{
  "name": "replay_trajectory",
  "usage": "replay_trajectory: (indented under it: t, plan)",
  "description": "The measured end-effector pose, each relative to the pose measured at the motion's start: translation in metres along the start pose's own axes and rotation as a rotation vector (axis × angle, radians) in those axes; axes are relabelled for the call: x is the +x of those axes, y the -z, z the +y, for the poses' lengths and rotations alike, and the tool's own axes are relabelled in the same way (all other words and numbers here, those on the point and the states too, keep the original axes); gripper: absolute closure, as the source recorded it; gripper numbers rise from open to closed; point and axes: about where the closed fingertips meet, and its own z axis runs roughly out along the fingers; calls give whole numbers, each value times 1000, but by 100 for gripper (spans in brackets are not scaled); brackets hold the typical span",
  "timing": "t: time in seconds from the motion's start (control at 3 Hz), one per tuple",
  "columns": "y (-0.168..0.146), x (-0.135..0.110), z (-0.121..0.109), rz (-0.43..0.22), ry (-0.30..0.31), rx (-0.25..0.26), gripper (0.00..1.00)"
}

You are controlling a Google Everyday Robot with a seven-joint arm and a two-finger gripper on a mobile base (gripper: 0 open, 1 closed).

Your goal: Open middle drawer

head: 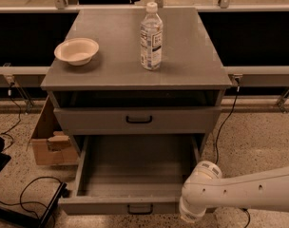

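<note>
Camera view: open middle drawer (135, 169), gripper (188, 216) at its front-right corner.

Robot lab — tool (189, 216) low right; cables (228, 115)

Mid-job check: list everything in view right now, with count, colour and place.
cabinet: one, grey, centre
bowl: one, cream, cabinet top, left
water bottle: one, clear, upright on cabinet top
top drawer: one, grey, black handle
middle drawer: one, grey, pulled out
cardboard box: one, brown, floor left of cabinet
cables: several, black, floor both sides
arm: one, white, lower right
gripper: one, white, bottom edge by the middle drawer's right front corner, mostly cut off
</note>
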Motion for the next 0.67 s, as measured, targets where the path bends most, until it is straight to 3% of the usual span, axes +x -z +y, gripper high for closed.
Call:
replay_trajectory:
  t: [0.33, 0.67]
  plan:
    - [1, 0, 0, 0, 0, 0, 100]
    - [1, 0, 0, 0, 0, 0, 100]
